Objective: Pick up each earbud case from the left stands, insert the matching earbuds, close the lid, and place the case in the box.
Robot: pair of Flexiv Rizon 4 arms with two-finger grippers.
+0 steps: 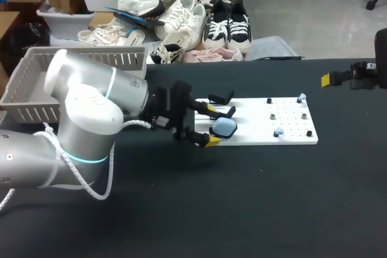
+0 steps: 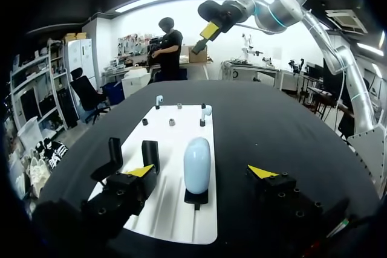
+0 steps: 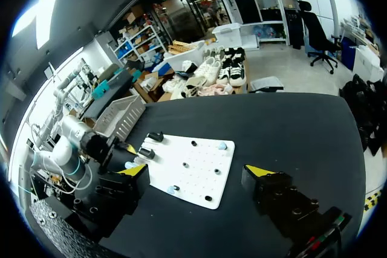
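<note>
While left hand [image 2: 201, 172] sits released, pale blue earbud case [image 2: 196, 161] stands between its fingers [image 2: 141, 171], untouched.

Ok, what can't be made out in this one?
Head view: much of the slatted grey plastic basket, hidden by the left arm.
Head view: small pale blue earbuds on the white pegboard, too small to tell apart.
Left wrist view: black stand under the light blue oval case, mostly covered by it.
</note>
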